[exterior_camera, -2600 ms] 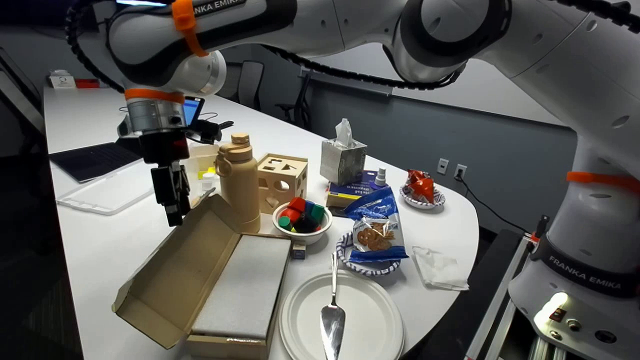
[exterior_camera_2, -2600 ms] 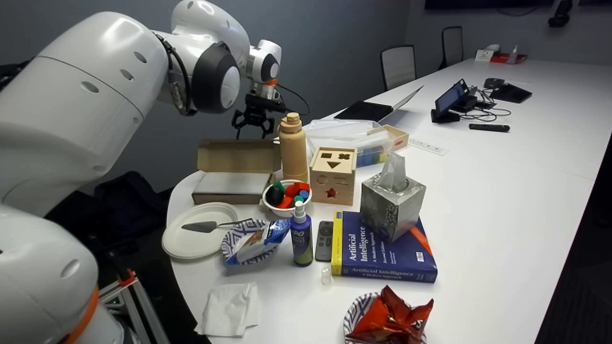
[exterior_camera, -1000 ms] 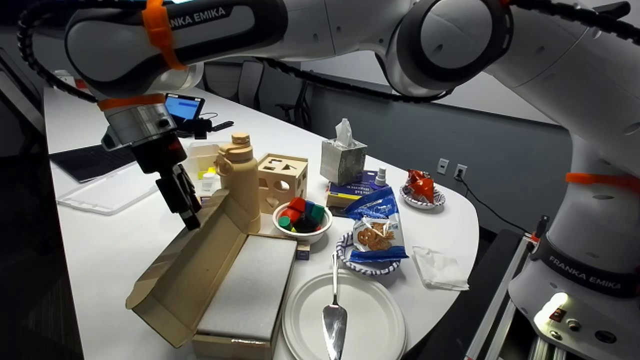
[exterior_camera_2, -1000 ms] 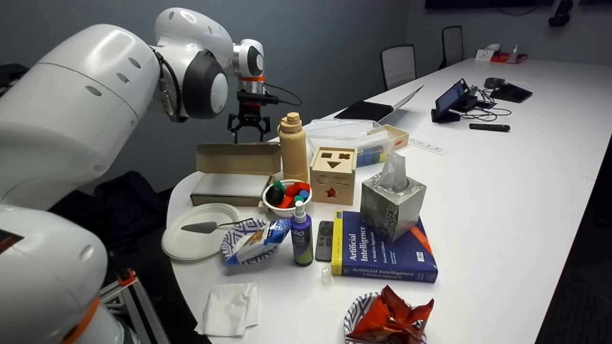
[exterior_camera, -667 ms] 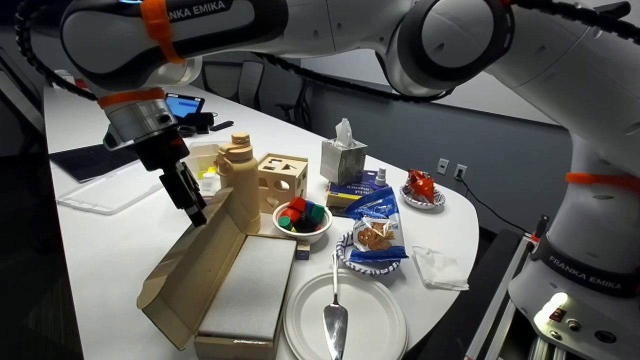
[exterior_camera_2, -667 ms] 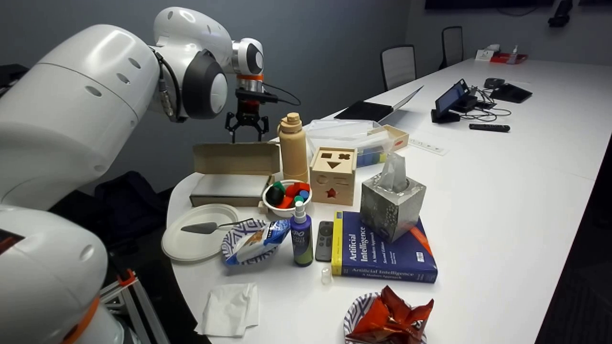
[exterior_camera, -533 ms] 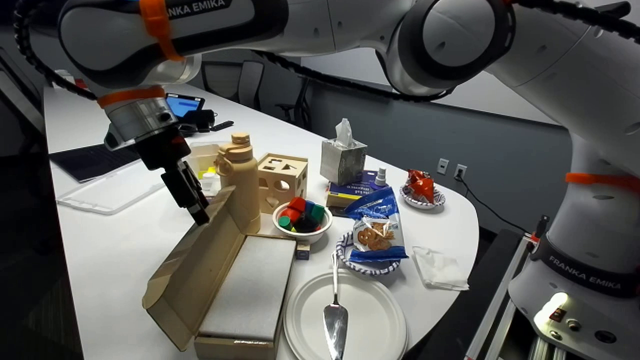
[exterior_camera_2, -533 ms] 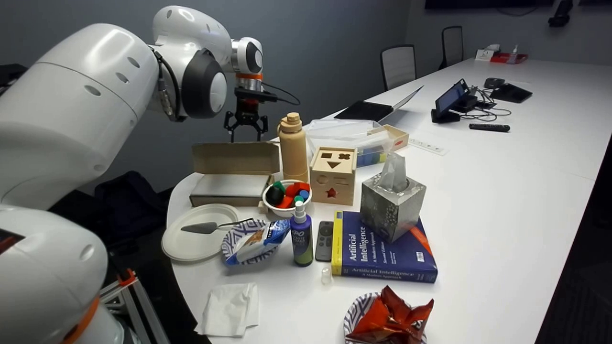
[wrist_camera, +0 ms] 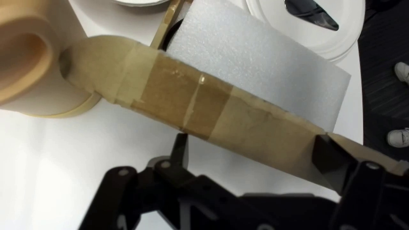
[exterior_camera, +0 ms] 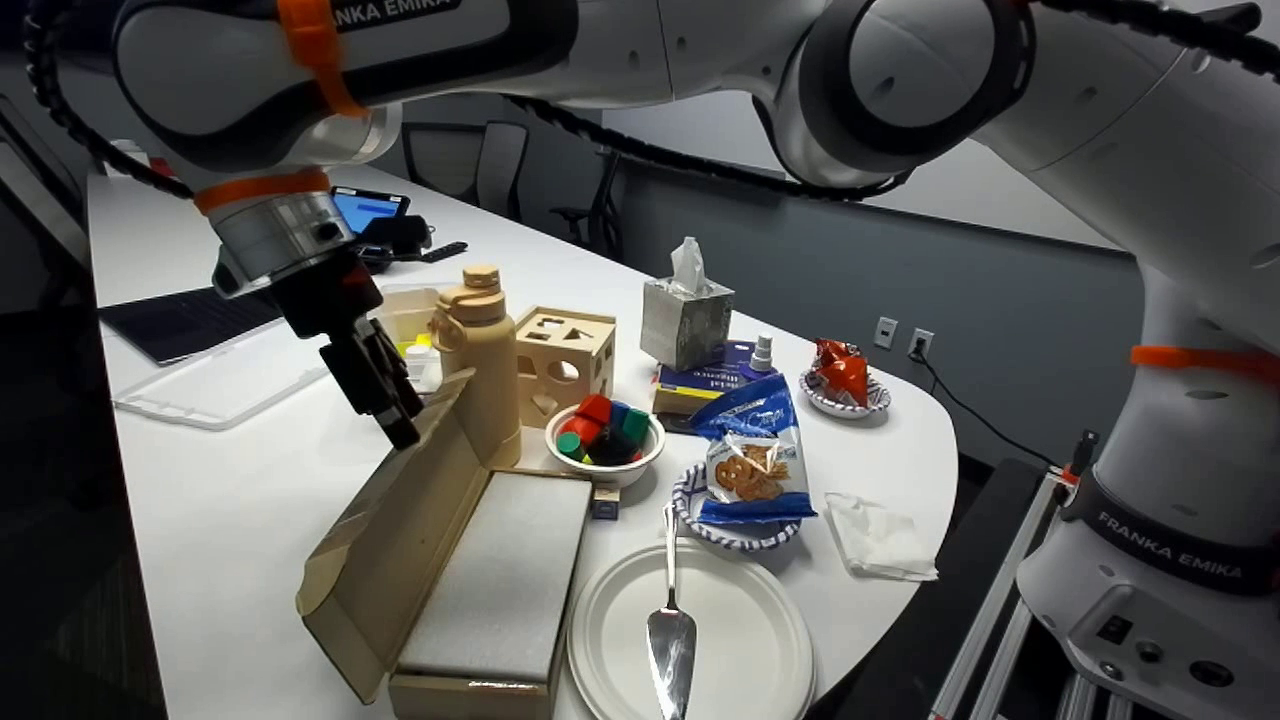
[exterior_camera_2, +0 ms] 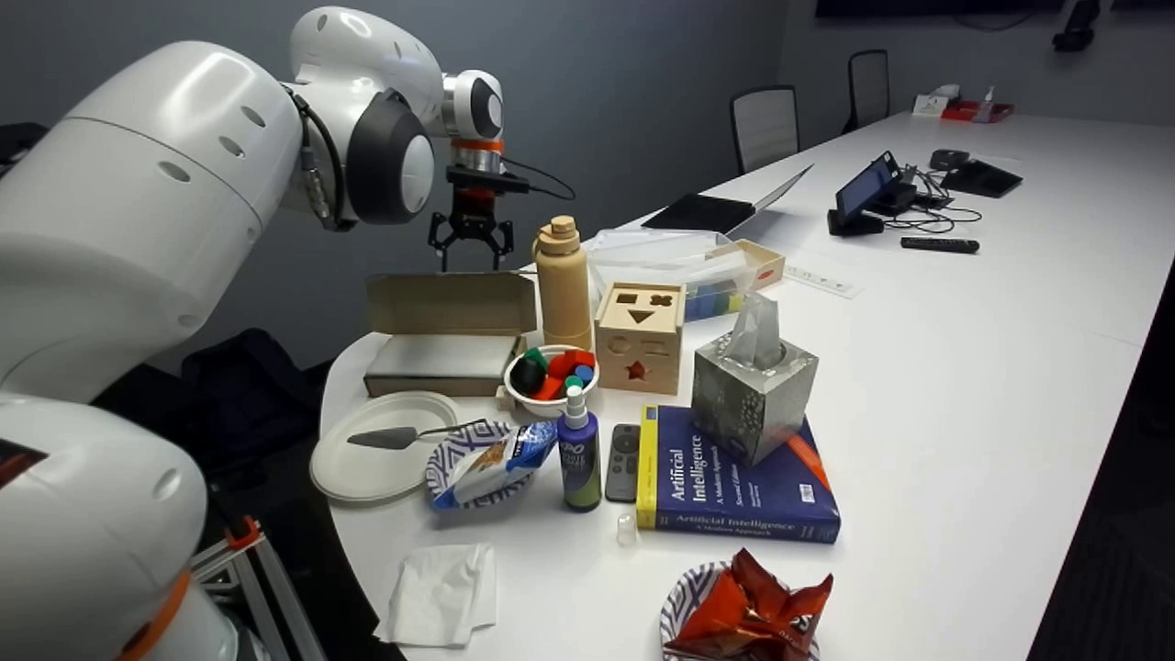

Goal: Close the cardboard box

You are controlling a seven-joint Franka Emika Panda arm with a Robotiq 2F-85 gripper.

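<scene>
The brown cardboard box stands open on the table in both exterior views, with a pale flat slab inside its body. Its lid (exterior_camera: 395, 545) is raised and tilted back in an exterior view; it also shows in an exterior view (exterior_camera_2: 450, 305). In the wrist view the lid's taped rim (wrist_camera: 188, 97) crosses the picture, with the slab behind it. My gripper (exterior_camera: 403, 432) is behind the lid's upper edge, fingertips at or very near it. The fingers are spread wide apart with nothing between them in the wrist view (wrist_camera: 252, 136). Whether both fingertips touch the lid I cannot tell.
A tan bottle (exterior_camera: 485, 375) stands close against the lid's far end. A bowl of blocks (exterior_camera: 605, 465), a wooden shape cube (exterior_camera: 565, 365) and a small block (exterior_camera: 605, 503) are beyond the box. A plate (exterior_camera: 775, 620) with a cake server (exterior_camera: 668, 640) lies beside it.
My gripper has tilted and moved toward the box against the lid's back. The lid has swung more upright. The box, small block and plate have shifted slightly toward the plate's side.
</scene>
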